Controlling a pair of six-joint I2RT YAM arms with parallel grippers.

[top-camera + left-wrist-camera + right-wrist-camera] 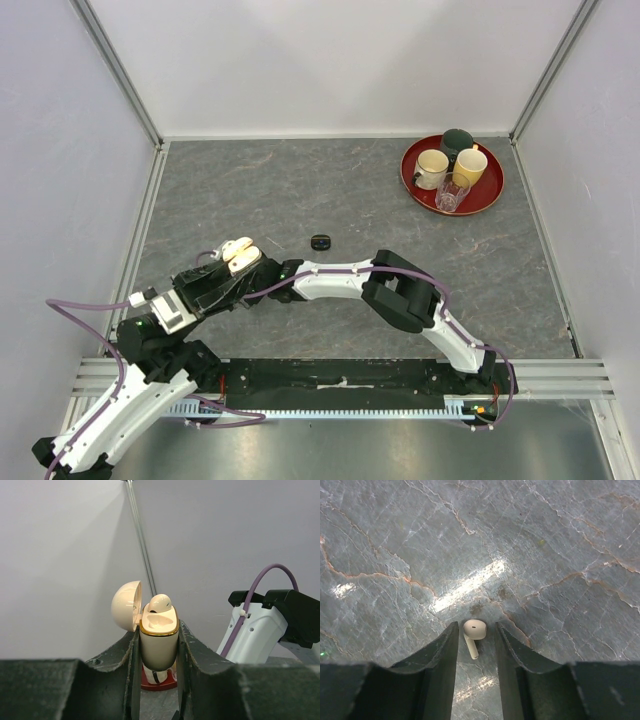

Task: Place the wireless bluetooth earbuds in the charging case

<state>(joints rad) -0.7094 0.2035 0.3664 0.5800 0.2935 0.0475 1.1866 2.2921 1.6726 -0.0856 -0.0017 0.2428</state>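
Left wrist: pincer point(158, 630) clamps open charging case point(159, 647).

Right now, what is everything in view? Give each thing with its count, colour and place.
charging case: 1, cream with gold rim, lid open, clamped in the left tool
earbud in case: 1, cream, sitting in the open case
earbud on table: 1, cream-white, lying between the right tool's fingers
small black item: 1, black, on the table beyond the tools; too small to identify
tray: 1, red, far right corner
cream mug: 1, cream, on the tray
yellow mug: 1, yellow, on the tray
dark cup: 1, dark green, tray's back
glass: 1, clear, tray's front
table: 1, grey marbled
left tool: 1, black, shut on the case
right tool: 1, black, open, straddling the loose earbud
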